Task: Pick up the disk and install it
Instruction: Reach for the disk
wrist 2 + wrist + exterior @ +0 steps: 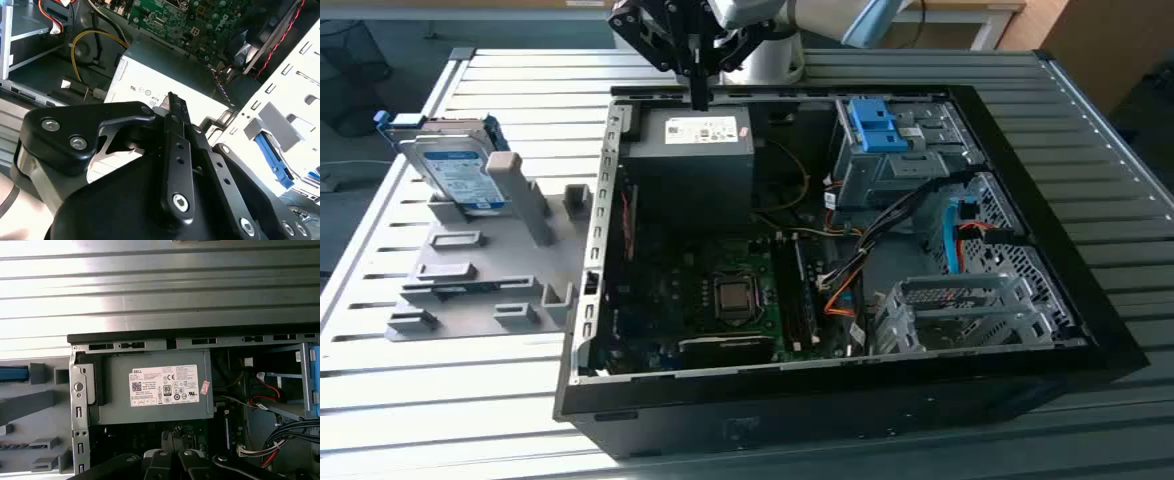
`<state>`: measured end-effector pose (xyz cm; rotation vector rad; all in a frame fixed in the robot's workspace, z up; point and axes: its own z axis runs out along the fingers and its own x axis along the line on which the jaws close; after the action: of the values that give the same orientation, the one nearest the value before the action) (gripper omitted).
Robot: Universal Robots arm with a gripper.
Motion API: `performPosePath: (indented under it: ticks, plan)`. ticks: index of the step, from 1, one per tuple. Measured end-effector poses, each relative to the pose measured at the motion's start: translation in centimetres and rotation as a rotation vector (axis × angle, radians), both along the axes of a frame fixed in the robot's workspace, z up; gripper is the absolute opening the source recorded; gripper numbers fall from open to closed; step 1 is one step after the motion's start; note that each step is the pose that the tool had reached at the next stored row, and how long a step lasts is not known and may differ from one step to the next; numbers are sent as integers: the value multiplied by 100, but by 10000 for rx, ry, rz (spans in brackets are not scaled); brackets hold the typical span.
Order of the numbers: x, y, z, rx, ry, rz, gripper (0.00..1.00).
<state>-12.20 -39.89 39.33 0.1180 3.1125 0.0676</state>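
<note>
Closest to me: my gripper (700,97) has its fingers pressed together with nothing between them. It's hanging tip-down right over the back rim of the open case (606,210), just above the power supply box (698,150) with the white sticker. In the first wrist view that box (155,387) sits straight below my fingers, so I'm parked over the wrong thing, basically.

Further out, inside the case, there's the blue clip and cage (881,135) and a messy bundle of cables (914,210) running past it.

Furthest from me is the disk (460,170). It's outside the case altogether, standing nearly upright in the grey holder (494,270) on the slatted table (520,70), toward the exterior view's left and well apart from my fingers.

What I reckon could bite me:
- I'm low enough that a sideways move toward the disk could clip the case wall or the power supply box.
- With my fingers closed, coming down on the disk would just shove it over in the holder.
- The disk is only leaning in its slot, so an off-centre pinch could twist it or let it slip.
- Those cables look like they could snag the disk near the cage.
</note>
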Motion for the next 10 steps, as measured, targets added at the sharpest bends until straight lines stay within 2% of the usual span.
performPosePath:
  ticks: [7, 10]
  plan:
    - [-7, 0, 0, 0, 0, 0, 11]
    - [-55, 0, -5, 0, 0, 0, 11]
